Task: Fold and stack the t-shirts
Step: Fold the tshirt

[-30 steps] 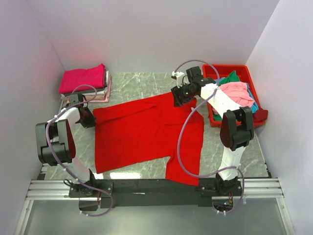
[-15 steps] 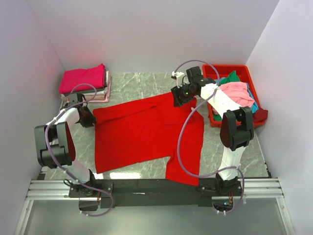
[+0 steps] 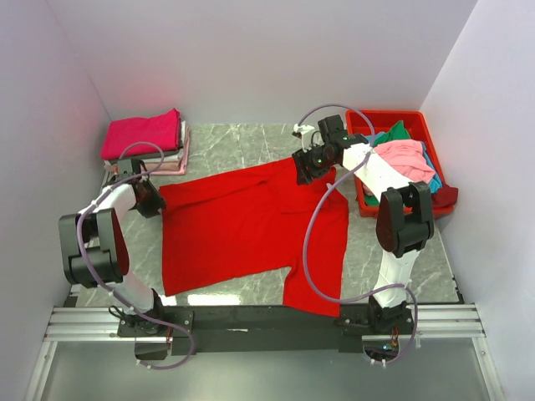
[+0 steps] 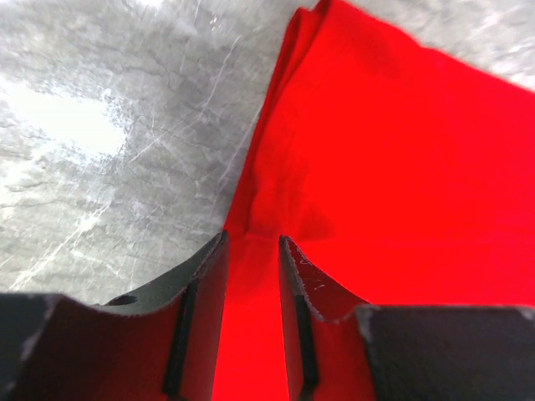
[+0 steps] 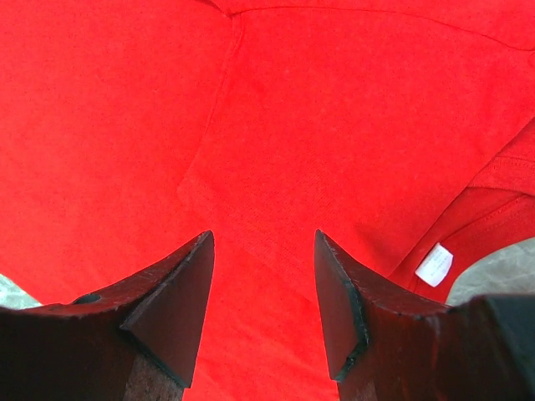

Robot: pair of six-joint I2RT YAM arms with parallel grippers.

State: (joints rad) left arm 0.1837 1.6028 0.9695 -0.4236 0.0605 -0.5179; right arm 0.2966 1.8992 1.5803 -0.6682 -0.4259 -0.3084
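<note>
Red t-shirt [image 3: 242, 225] flat, long axis left-right, collar toward right.

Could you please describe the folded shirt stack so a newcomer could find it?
On the marble table, look to the far left corner. The folded stack lies there, magenta on top. Unlike the red shirt spread mid-table and the jumble in the red bin, it is neatly squared.

Bare surface [image 3: 242, 140] open along far edge, between folded stack [image 3: 144, 134] at far left and red bin [image 3: 389, 115] at far right. Middle blanketed by spread red t-shirt [image 3: 242, 225]. Hemmed by walls [image 3: 50, 125] left, right and behind.
</note>
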